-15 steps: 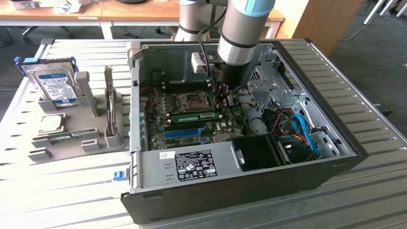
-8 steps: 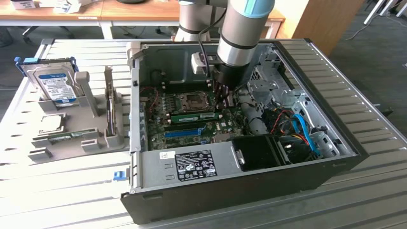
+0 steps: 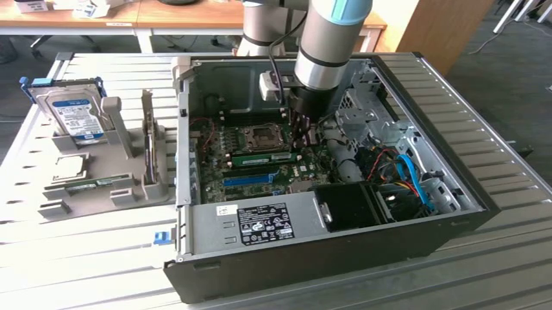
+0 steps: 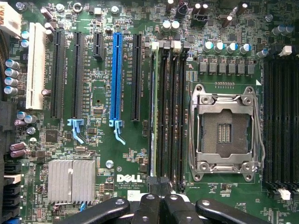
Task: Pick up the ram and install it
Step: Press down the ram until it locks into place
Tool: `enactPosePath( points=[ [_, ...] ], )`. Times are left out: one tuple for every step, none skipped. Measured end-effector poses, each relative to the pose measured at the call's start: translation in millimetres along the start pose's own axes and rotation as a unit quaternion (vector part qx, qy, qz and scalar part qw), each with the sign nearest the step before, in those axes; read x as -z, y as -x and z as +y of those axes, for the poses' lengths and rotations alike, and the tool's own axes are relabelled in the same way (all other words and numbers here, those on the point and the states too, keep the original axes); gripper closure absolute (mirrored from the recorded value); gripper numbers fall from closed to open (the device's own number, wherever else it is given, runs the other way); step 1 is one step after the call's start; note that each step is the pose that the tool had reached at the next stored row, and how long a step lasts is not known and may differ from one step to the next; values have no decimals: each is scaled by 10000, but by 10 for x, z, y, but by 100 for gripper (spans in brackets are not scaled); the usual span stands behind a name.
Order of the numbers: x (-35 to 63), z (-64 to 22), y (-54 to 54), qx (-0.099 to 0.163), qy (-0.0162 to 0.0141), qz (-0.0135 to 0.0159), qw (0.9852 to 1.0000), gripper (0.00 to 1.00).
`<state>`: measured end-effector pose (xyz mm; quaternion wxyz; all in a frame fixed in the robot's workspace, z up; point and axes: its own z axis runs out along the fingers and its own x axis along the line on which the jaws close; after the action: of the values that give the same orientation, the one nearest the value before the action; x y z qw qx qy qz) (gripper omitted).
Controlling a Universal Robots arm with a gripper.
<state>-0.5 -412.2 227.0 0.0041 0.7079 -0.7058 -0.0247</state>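
**Though the Ram Stands in Its Slot, Its Seating Is Unproven**

Where the arm reaches down into the open computer case [image 3: 345, 258], the tool [image 3: 304, 143] hangs clenched over the motherboard. Its black fingers [image 4: 148, 210] are pressed together with nothing visible between them. The ram [image 3: 261, 157] is in the board, standing on edge in a memory slot between the CPU socket [image 3: 261, 134] and the blue expansion slot [image 3: 250, 179]. The tool's tip is at the ram's end toward the exterior view's right; whether it touches or hangs just above, I cannot tell. The picking up and placing look done. What seems left is pressing the stick fully home, and the latches are too small to judge.

The wrist view gives the ram [image 4: 152, 121] edge-on, in the slot of its bank closest to the blue expansion slot [image 4: 115, 74], with the neighbouring slots bare. The exterior view adds the surroundings. The case sits on a slatted tabletop [image 3: 86, 258], and right beside it, at the exterior view's left, a grey holder [image 3: 95, 194] carries a hard drive [image 3: 76, 113].
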Motion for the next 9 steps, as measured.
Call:
enactPosePath(
  points=[
    [0, 0, 0, 0, 0, 0, 10000, 89],
    [-2, 0, 0, 0, 0, 0, 10000, 89],
    [-5, 0, 0, 0, 0, -1, 10000, 89],
    [-5, 0, 0, 0, 0, 0, 10000, 89],
    [-5, 0, 0, 0, 0, 0, 10000, 89],
    [-7, 0, 0, 0, 0, 0, 10000, 89],
    [-8, 0, 0, 0, 0, 0, 10000, 89],
    [-8, 0, 0, 0, 0, 0, 10000, 89],
    [-8, 0, 0, 0, 0, 0, 10000, 89]
  ],
)
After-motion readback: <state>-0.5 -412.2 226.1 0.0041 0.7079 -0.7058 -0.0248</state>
